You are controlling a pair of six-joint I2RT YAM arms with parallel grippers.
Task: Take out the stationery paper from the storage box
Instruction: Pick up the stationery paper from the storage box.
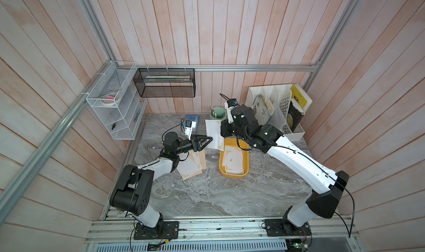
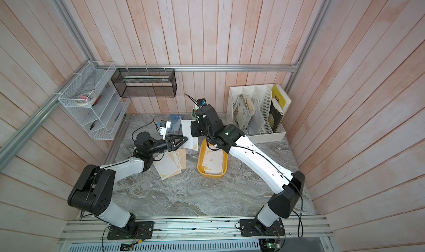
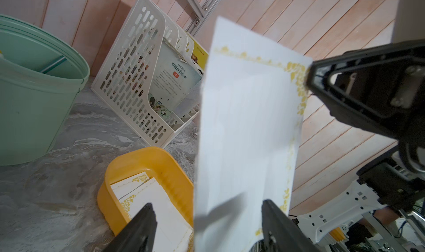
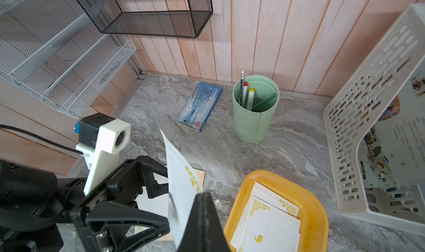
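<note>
Top view — one storage box point(image 1: 232, 175), one held sheet point(image 1: 212, 133)

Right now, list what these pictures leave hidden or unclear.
- Storage box: far end under the right arm in both top views, cropped in the right wrist view; sheets uncountable.
- Removed pile: partly under the left arm in both top views.
- Right hand: fingertips on the held sheet hidden under its wrist in both top views.
- Left hand: contact with that sheet blurred in the left wrist view.
</note>
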